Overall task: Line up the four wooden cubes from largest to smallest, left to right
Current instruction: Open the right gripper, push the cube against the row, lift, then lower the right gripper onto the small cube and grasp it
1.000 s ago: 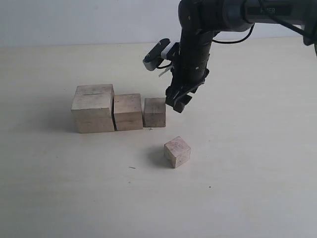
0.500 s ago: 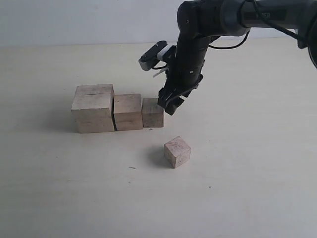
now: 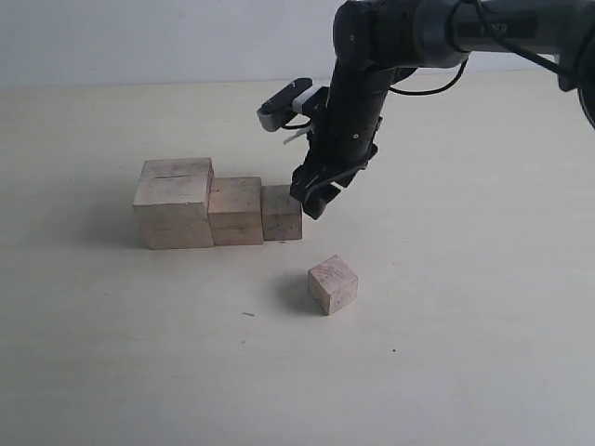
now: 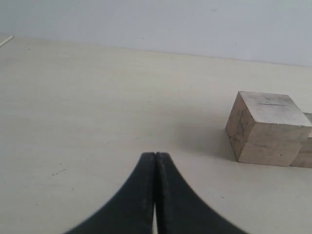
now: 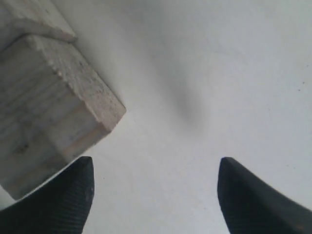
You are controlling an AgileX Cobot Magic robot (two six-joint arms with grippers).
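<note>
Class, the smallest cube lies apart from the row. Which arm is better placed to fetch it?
Right. The right tool, open, hangs by the row's end, near the smallest cube; the left tool is shut, off beyond the largest cube.

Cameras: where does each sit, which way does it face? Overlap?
Exterior: off the arms, raised, looking down across the table at the three-cube row and smallest cube; right arm and right gripper show.
Left wrist: raised over the table, facing the largest cube; shut left gripper shows.
Right wrist: close above the table, beside the third cube; open fingertips show.
Shared: exterior and left wrist see the largest cube.
</note>
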